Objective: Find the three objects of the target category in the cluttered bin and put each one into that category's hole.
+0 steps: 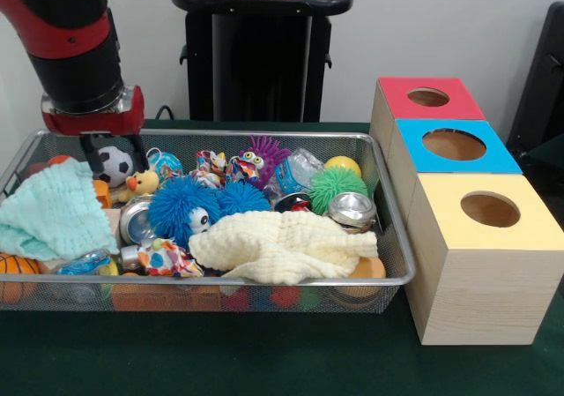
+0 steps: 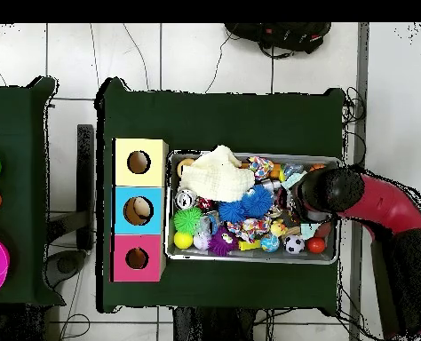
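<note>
The wire-mesh bin lies on the green table, full of small toys; it also shows in the overhead view. My gripper hangs over the bin's left end in the front view. It is open, just above the toys. A black-and-white soccer ball shows through the gap between the fingers, and I cannot tell whether they touch it. A mint cloth lies just below the gripper. In the overhead view my arm hides the gripper, and the soccer ball lies apart from it.
Three wooden boxes with round holes stand right of the bin: red top, blue top, yellow top. In the bin lie a cream cloth, blue fuzzy balls, a green fuzzy ball, a duck and metal tins.
</note>
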### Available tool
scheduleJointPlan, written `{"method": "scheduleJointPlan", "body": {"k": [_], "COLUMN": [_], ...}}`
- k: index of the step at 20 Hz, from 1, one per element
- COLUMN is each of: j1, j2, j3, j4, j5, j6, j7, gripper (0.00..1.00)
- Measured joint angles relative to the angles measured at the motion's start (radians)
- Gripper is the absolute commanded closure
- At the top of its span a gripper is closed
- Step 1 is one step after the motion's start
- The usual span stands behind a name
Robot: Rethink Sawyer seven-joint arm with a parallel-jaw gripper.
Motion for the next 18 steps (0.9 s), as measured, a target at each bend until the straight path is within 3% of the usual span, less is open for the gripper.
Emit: {"method": "scheduleJointPlan", "body": {"k": [12, 18], "j1": [0.000, 0.000], "j2": [-0.002, 0.000], "j3": [0.000, 0.000], "j4": [0.054, 0.064], "j5": [-0.006, -0.012], "j6": [0.000, -0.049], "j7": [0.000, 0.000], "gripper": [0.00, 0.00]}}
